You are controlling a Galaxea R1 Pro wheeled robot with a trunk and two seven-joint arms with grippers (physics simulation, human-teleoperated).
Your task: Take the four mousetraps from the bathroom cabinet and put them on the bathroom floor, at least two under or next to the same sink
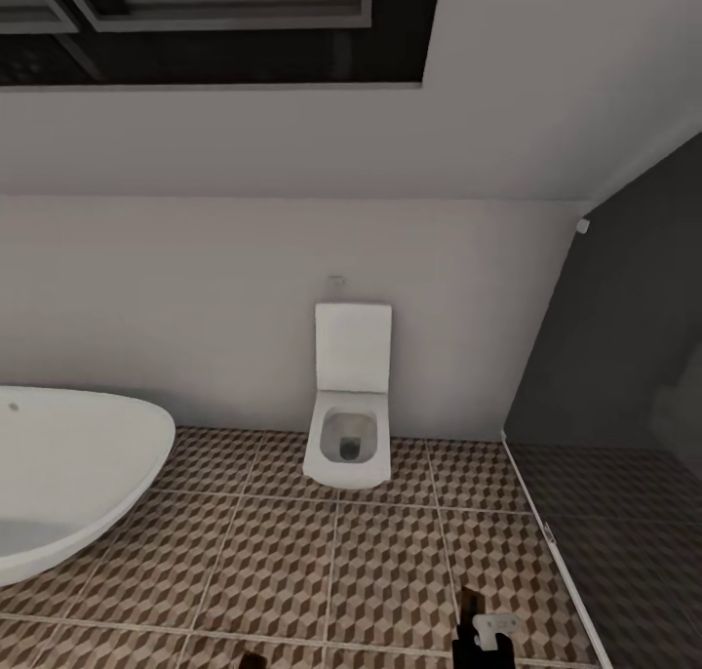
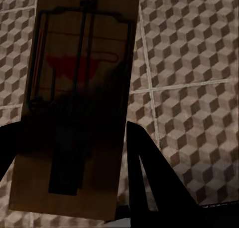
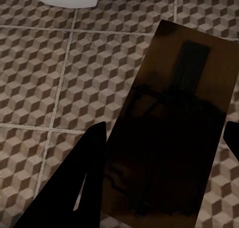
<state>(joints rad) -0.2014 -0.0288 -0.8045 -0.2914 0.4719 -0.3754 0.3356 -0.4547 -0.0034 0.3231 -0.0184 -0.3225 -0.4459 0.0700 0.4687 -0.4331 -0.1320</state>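
Note:
In the left wrist view a mousetrap (image 2: pixel 74 103), a brown plate with wire parts and a red mark, stands between the dark fingers (image 2: pixel 149 173) of my left gripper (image 2: pixel 67 133), which is shut on it. My right gripper (image 3: pixel 164 128) is shut on a second mousetrap (image 3: pixel 174 138), a darker plate seen against the cube-patterned bathroom floor (image 3: pixel 50 63). In the head view the right gripper (image 1: pixel 483 640) pokes in at the bottom edge above the bathroom floor (image 1: pixel 370 552). The cabinet and the sink are out of view.
A white toilet (image 1: pixel 349 425) stands against the far wall ahead. A large white oval tub (image 1: pixel 58 474) is at the left. A smoky dark glass shower panel (image 1: pixel 624 376) with a white sill closes off the right. Tiled floor lies between them.

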